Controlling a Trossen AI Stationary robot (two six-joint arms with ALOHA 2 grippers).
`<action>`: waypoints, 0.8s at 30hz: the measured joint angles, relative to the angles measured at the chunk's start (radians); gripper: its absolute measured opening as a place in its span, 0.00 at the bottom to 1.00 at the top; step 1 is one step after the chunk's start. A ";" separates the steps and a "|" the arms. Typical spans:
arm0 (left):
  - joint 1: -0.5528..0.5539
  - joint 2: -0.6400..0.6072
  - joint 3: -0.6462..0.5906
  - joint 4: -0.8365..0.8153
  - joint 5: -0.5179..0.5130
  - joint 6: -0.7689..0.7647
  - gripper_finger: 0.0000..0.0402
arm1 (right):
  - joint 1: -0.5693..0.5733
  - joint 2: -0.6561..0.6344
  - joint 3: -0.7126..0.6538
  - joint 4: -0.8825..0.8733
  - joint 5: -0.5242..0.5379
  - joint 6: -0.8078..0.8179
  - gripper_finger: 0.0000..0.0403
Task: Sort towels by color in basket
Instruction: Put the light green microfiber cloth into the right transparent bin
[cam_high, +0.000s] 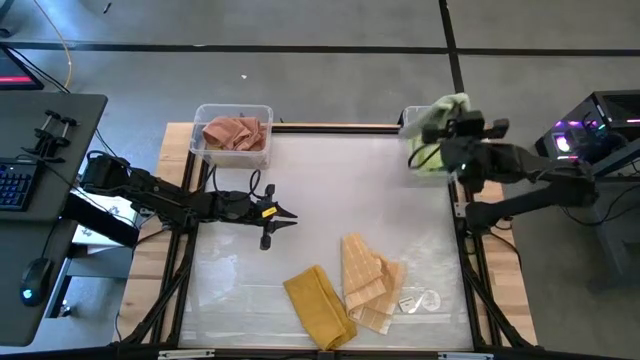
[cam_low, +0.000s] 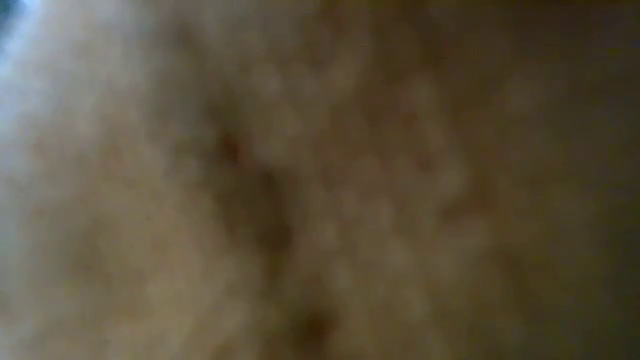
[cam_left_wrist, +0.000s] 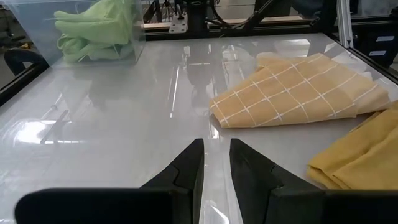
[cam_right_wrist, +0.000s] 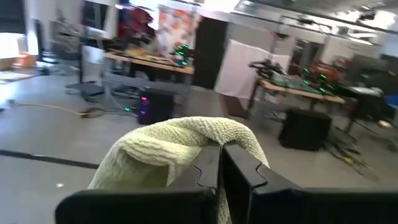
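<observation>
A light green towel (cam_right_wrist: 180, 149) is being pinched between the right hand's (cam_right_wrist: 221, 163) fingers, draping over them; the left hand (cam_left_wrist: 216, 163) is being held slightly spread above the surface (cam_left_wrist: 124, 124).

A robotics lab: workbenches (cam_right_wrist: 149, 62) crowded with electronics, a lit computer tower (cam_right_wrist: 152, 107), bare concrete floor (cam_high: 320, 25).
</observation>
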 joint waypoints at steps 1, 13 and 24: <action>0.000 0.000 0.000 0.000 0.000 0.000 0.16 | -0.035 -0.009 0.000 -0.001 -0.021 -0.003 0.01; 0.000 0.000 0.000 -0.001 0.000 0.000 0.16 | -0.469 0.101 0.000 -0.349 -0.595 0.273 0.01; 0.000 0.000 0.000 -0.005 0.000 0.000 0.16 | -0.681 0.359 0.000 -0.436 -0.815 0.235 0.01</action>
